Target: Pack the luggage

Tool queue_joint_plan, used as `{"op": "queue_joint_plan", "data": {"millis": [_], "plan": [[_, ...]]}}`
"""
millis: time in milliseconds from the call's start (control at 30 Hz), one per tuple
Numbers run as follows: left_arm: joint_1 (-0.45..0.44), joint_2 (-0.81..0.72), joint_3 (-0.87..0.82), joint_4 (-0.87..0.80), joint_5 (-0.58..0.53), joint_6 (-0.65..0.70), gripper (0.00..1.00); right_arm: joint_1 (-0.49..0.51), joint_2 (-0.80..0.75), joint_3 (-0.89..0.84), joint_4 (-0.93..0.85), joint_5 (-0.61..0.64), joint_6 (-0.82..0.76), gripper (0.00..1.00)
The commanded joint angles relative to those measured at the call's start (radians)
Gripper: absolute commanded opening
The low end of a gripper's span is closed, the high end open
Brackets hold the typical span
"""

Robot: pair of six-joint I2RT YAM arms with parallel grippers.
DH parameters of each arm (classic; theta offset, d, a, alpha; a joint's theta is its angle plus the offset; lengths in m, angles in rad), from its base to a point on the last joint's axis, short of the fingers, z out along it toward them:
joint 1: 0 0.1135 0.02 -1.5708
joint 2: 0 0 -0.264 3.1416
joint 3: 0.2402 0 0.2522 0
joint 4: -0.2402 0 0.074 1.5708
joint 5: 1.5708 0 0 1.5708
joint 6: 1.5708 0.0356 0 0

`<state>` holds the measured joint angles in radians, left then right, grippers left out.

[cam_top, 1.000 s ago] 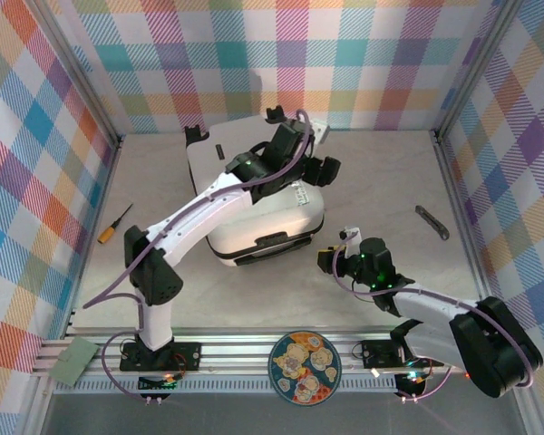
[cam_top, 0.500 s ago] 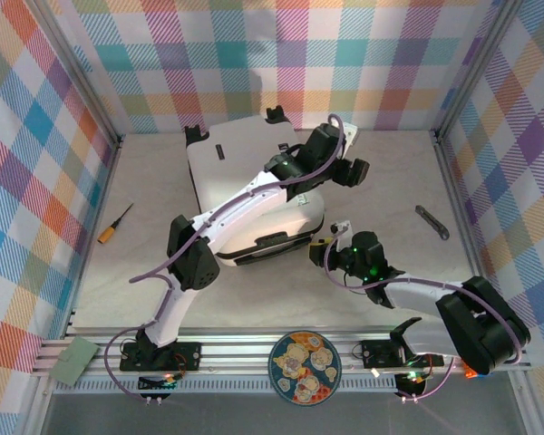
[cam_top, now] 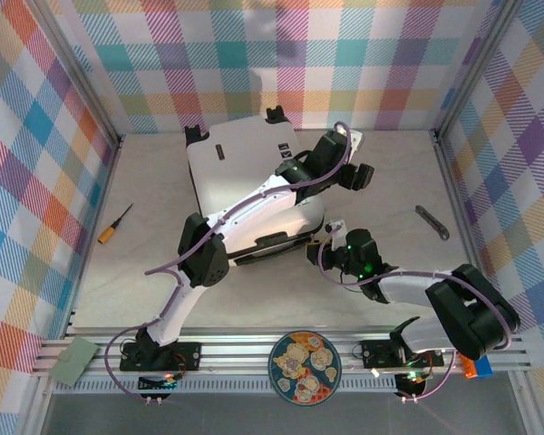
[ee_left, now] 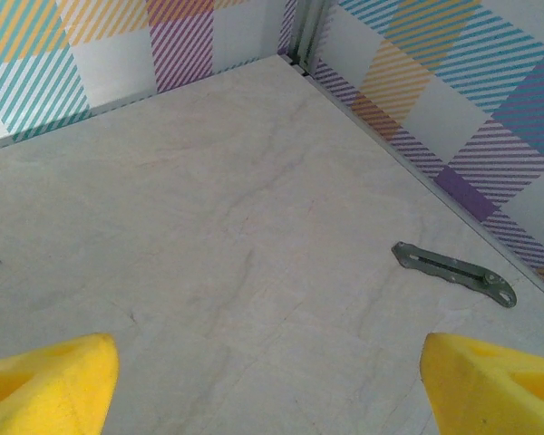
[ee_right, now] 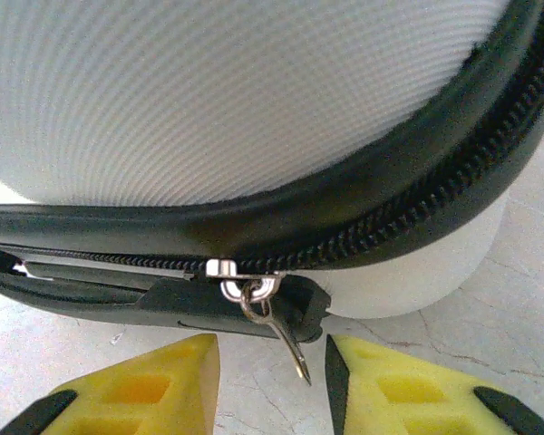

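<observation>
Found the suitcase (cam_top: 227, 168) lying shut near the far edge of the surface (cam_top: 399, 181), about mid-width. Saw left jaws spread wide just past its right edge, holding nothing. Saw right jaws narrowly parted at its near right corner, zipper pull (ee_right: 286, 340) dangling between, ungripped.

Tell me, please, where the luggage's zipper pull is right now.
In the right wrist view, the zipper pull hangs from the black zipper band on the luggage's near right corner, dangling into the gap between the right gripper's yellow fingers.
</observation>
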<state>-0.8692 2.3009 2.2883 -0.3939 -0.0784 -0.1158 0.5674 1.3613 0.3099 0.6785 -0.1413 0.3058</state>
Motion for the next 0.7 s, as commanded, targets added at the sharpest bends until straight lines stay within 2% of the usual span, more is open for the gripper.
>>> {"op": "queue_joint_plan", "data": {"millis": [0,367,667], "plan": [[-0.013,0.018,0.036,0.052,0.013,-0.012,0.86,0.009,0.020,0.027,0.054,-0.002,-0.010,0.32],[-0.013,0.074,0.036,0.161,0.020,-0.030,0.86,0.009,0.004,0.025,0.036,0.014,-0.020,0.08],[-0.014,0.090,0.033,0.124,-0.052,-0.048,0.84,0.009,-0.024,0.008,0.027,0.053,-0.019,0.00]]}}
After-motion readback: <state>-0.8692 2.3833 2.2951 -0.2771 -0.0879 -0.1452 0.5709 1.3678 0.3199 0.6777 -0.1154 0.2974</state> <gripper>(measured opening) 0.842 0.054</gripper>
